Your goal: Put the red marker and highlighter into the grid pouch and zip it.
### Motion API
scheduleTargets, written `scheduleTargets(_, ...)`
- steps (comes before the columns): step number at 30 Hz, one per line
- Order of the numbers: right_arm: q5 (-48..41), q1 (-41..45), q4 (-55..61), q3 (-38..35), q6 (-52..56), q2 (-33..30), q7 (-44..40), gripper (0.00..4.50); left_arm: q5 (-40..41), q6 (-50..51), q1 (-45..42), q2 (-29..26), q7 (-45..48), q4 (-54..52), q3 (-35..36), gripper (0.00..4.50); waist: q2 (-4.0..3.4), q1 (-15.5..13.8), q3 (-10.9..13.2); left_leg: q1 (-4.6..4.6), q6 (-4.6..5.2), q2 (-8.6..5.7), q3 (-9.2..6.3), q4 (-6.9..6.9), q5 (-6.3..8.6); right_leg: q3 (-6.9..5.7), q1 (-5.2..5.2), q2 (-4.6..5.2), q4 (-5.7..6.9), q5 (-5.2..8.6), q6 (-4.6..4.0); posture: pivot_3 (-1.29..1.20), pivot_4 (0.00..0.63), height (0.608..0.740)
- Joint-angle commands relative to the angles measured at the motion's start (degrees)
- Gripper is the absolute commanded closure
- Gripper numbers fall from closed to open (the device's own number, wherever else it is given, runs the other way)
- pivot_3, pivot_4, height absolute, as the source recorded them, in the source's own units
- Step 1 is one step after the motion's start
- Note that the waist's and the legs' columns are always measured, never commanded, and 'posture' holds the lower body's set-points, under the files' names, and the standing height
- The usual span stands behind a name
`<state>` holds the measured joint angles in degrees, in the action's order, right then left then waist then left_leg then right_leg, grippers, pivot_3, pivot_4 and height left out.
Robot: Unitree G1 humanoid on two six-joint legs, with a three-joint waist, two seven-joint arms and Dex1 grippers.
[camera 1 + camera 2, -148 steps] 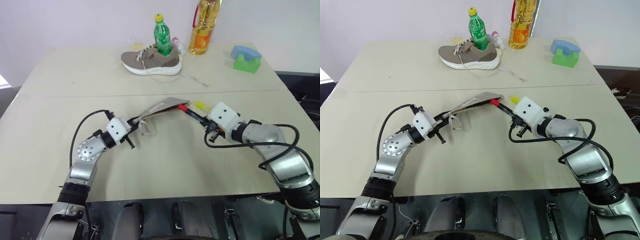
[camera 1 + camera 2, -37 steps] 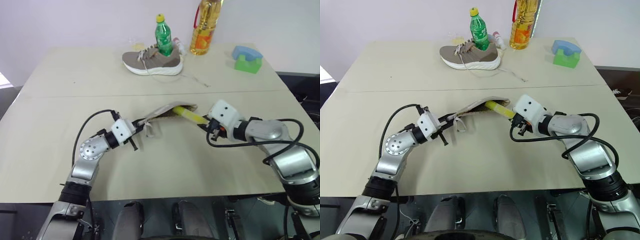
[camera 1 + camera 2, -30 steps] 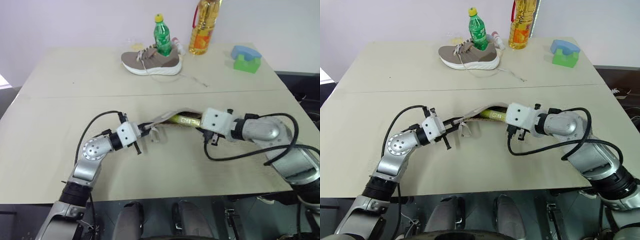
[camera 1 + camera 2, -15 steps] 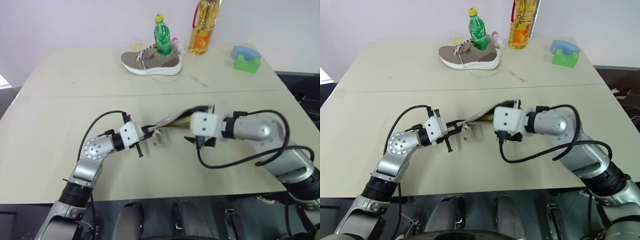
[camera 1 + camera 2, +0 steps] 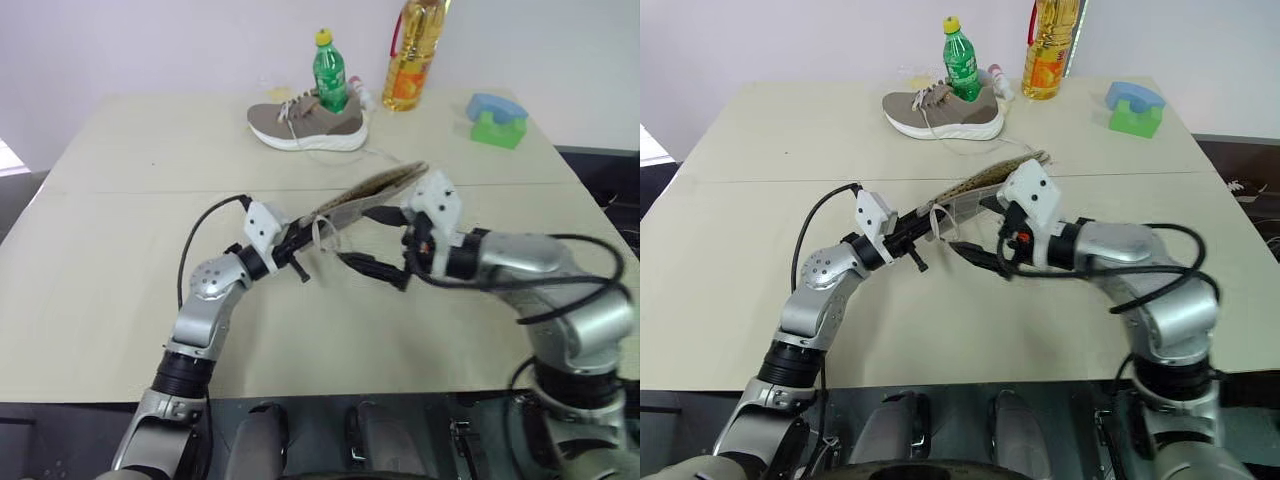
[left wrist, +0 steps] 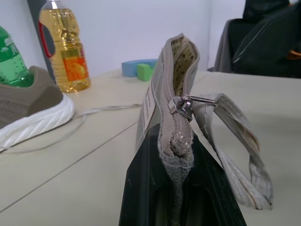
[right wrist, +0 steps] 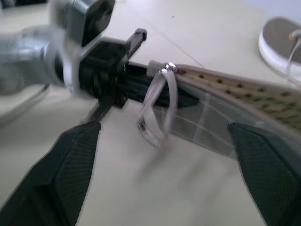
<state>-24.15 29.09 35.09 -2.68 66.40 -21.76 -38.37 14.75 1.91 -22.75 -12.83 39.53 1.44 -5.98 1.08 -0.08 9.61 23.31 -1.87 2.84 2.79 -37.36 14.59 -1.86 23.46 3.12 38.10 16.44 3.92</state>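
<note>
Left wrist view: grid pouch [image 6: 176, 84] white label unreadable, oil bottle [image 6: 63, 54] label illegible

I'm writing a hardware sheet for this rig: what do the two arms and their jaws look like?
Both arms are silver-grey metal with round joint housings, black cables looping alongside, and white box-shaped wrist modules. The left gripper and the right gripper each end in two black jaws with a fine textured surface.

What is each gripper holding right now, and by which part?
Left gripper pinches the grey grid-lined fabric pouch by its zipper-pull end. Right gripper is open, holding nothing.
</note>
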Motion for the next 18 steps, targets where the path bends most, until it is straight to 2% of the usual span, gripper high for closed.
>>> scheduleTargets(1,-0.5,0.8,-3.4,-0.9,2.4,5.7,7.5,0.03,0.3,-1.0,-0.8,0.6,-0.5,-1.1,0.4,4.50,0.00,-0.1,0.0,0.01,0.00,0.00,0.00,0.00,0.00,0.00,0.01,0.00,0.00,0.00,0.00,0.00,0.150,0.740)
scheduleTargets(3,-0.9,1.2,-4.6,-0.5,2.2,7.5,8.9,0.03,0.2,-1.1,-0.8,0.7,-0.4,-1.1,0.4,4.50,0.00,-0.2,0.0,0.05,0.00,-0.01,0.01,0.00,0.00,0.00,0.03,0.02,-0.02,0.00,0.00,0.00,0.150,0.740)
scheduleTargets(6,-2.9,1.8,-6.0,-1.9,2.4,10.0,10.3,0.77,0.0,-1.3,-0.7,0.8,-0.4,-1.2,0.2,4.50,0.00,-0.3,0.0,0.06,0.00,-0.03,0.01,0.00,0.00,-0.01,0.02,0.04,-0.05,0.00,0.00,0.00,0.150,0.740)
scheduleTargets(8,-4.4,2.0,-6.4,-2.8,2.9,10.5,10.7,1.79,-0.1,-1.4,-0.5,0.8,-0.3,-1.4,0.1,4.50,0.00,-0.3,0.0,0.06,0.00,-0.03,0.01,0.01,0.00,-0.01,0.02,0.04,-0.05,0.00,0.00,0.00,0.150,0.740)
scheduleTargets(13,-5.9,2.6,-6.1,-2.6,3.0,6.9,10.4,4.38,-1.5,-2.8,0.3,-0.3,-0.3,-1.4,0.2,4.50,0.00,-0.3,0.0,0.06,0.00,-0.03,0.01,0.01,0.00,-0.01,0.02,0.04,-0.06,0.00,0.00,0.00,0.150,0.740)
scheduleTargets(18,-5.5,4.1,-5.4,-3.0,1.6,0.5,10.2,4.45,-4.1,-6.3,0.2,-2.4,-0.3,0.8,0.7,4.50,0.00,-0.2,0.0,0.06,0.00,-0.03,0.01,0.03,0.00,-0.01,0.04,0.03,-0.06,0.00,0.00,0.00,0.150,0.740)
